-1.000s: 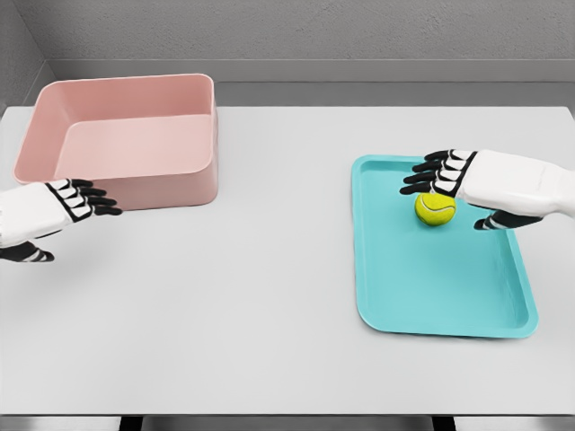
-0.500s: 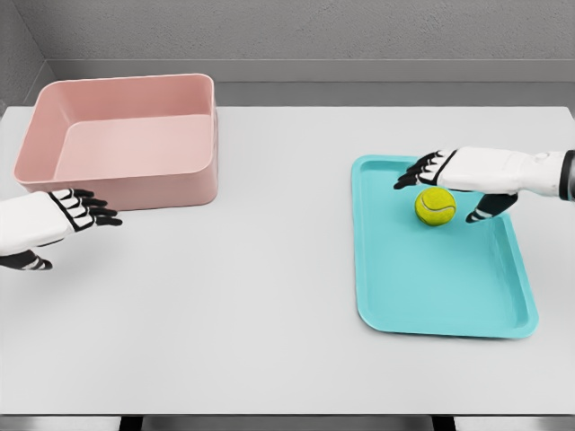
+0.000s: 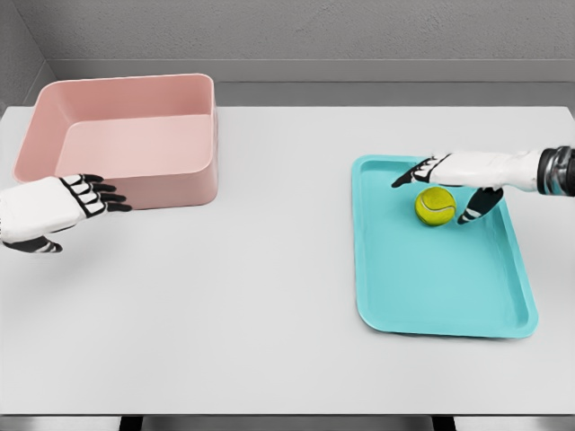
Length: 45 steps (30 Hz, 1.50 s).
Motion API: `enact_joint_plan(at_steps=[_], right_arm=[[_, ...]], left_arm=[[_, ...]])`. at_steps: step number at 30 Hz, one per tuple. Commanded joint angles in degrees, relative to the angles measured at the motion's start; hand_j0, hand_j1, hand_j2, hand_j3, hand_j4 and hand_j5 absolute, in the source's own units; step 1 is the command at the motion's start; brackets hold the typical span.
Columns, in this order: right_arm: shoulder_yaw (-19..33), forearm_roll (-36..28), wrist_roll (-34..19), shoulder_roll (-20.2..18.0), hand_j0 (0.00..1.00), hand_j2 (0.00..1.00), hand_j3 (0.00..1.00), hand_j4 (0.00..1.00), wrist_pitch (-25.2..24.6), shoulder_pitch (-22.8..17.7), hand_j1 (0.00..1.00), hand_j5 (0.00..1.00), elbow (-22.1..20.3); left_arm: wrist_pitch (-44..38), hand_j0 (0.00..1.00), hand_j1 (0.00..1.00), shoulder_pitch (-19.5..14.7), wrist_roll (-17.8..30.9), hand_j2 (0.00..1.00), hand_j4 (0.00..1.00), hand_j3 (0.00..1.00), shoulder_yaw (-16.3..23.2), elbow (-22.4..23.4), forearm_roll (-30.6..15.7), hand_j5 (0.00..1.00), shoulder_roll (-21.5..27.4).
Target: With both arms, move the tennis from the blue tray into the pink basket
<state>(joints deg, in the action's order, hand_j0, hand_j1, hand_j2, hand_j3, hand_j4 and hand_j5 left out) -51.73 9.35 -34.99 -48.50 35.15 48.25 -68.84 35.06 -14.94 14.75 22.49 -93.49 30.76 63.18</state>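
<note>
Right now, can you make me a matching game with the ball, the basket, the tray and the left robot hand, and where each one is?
Things:
1. ball
2. basket
3. tray
4. left robot hand

Places:
A. far left of the table
B. on the tray, under the right robot hand
C. right side of the table
D. in front of the basket, holding nothing

Pairs: 1-B, 2-A, 3-C, 4-D

A pale grey bench with a smooth matte top fills most of the head view, running from the left edge to the right. Behind its far edge stands a grey, faintly textured wall, with a darker ledge or baseboard strip along its foot. A second wall meets it in the upper left corner. Below the bench's near edge, dark supports show.
</note>
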Motion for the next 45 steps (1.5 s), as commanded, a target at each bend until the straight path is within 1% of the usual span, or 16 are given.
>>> enact_joint_plan(at_steps=[1,4,8,10,14,17,19,21,24,28,30,31,35,39,43,45], right_arm=[[-0.12,0.58,-0.01,0.33,0.99,0.99,0.99,0.99,-0.15,0.00,0.99,0.99,1.60],[-0.21,1.63,-0.01,2.18,0.99,0.99,0.99,0.99,-0.15,-0.18,0.99,0.99,3.89],[-0.21,1.99,-0.01,3.06,0.99,0.99,0.99,0.99,-0.15,-0.35,0.99,0.99,4.15],[-0.12,1.99,-0.01,3.58,0.99,0.99,0.99,0.99,-0.15,-0.35,0.99,0.99,5.82],[-0.03,2.69,-0.01,4.37,0.99,0.99,0.99,0.99,-0.15,-0.35,0.99,0.99,5.82],[-0.03,3.13,-0.01,4.46,0.97,0.97,0.97,0.97,-0.15,-0.35,0.97,0.97,5.82],[-0.03,3.48,-0.01,4.46,0.88,0.88,0.88,0.88,-0.15,-0.44,0.88,0.88,5.82],[-0.12,3.66,-0.01,4.46,0.83,0.83,0.83,0.83,-0.15,-0.44,0.83,0.83,5.73],[-0.30,4.01,-0.01,4.46,0.83,0.83,0.83,0.83,-0.15,-0.62,0.83,0.83,5.73],[-0.21,4.36,-0.01,4.46,0.77,0.77,0.77,0.77,-0.15,-0.88,0.77,0.77,5.73],[-0.21,4.36,-0.01,4.46,0.71,0.71,0.71,0.71,-0.15,-0.88,0.71,0.71,5.73],[0.14,4.27,-0.01,4.46,0.63,0.63,0.63,0.63,-0.15,-0.88,0.63,0.63,5.73],[0.23,4.27,-0.01,4.46,0.60,0.60,0.60,0.60,-0.15,-0.88,0.60,0.60,5.73],[0.23,4.27,-0.01,4.46,0.53,0.53,0.53,0.53,-0.15,-0.88,0.53,0.53,5.65],[0.40,4.27,-0.01,4.46,0.53,0.53,0.53,0.53,-0.15,-0.62,0.53,0.53,5.38],[0.40,4.18,-0.01,4.46,0.50,0.50,0.50,0.50,-0.15,-0.44,0.50,0.50,5.21]], left_arm=[[-0.06,1.00,1.00,-0.17,0.02,1.00,1.00,1.00,0.01,0.68,1.59,1.00,-2.53],[-0.06,1.00,1.00,-0.35,0.02,1.00,1.00,1.00,0.10,0.59,1.85,1.00,-2.80],[-0.06,1.00,1.00,-0.26,0.02,1.00,1.00,1.00,0.10,0.15,1.50,1.00,-2.62],[-0.06,1.00,1.00,0.09,0.02,1.00,1.00,1.00,0.10,-0.02,0.97,1.00,-1.04],[-0.06,1.00,1.00,2.11,0.02,1.00,1.00,1.00,-0.08,-0.02,-2.02,1.00,3.26],[-0.06,1.00,1.00,3.86,0.02,1.00,1.00,1.00,-0.17,-0.11,-2.89,1.00,5.29],[-0.06,1.00,1.00,4.31,0.02,1.00,1.00,1.00,-0.26,-0.20,-3.25,1.00,6.25],[-0.06,1.00,1.00,4.39,0.02,1.00,1.00,1.00,-0.17,-0.11,-3.25,1.00,6.69],[-0.06,1.00,1.00,4.39,0.02,1.00,1.00,1.00,-0.26,-0.11,-3.34,1.00,7.31],[-0.06,1.00,1.00,4.48,0.02,1.00,1.00,1.00,-0.26,-0.11,-3.60,1.00,7.31],[-0.06,1.00,1.00,4.48,0.02,1.00,1.00,1.00,-0.17,-0.11,-3.60,1.00,7.31],[-0.06,1.00,1.00,4.48,0.02,1.00,1.00,1.00,-0.17,-0.02,-3.60,1.00,7.31],[-0.06,1.00,1.00,4.48,0.02,1.00,1.00,1.00,-0.08,-0.02,-3.60,1.00,7.31],[-0.06,1.00,1.00,4.48,0.02,1.00,1.00,1.00,-0.08,-0.11,-3.69,1.00,7.22],[-0.06,1.00,1.00,4.48,0.02,1.00,1.00,1.00,-0.08,-0.11,-3.69,1.00,7.22],[-0.06,1.00,1.00,4.48,0.02,1.00,1.00,1.00,0.01,-0.11,-3.69,1.00,7.13]])
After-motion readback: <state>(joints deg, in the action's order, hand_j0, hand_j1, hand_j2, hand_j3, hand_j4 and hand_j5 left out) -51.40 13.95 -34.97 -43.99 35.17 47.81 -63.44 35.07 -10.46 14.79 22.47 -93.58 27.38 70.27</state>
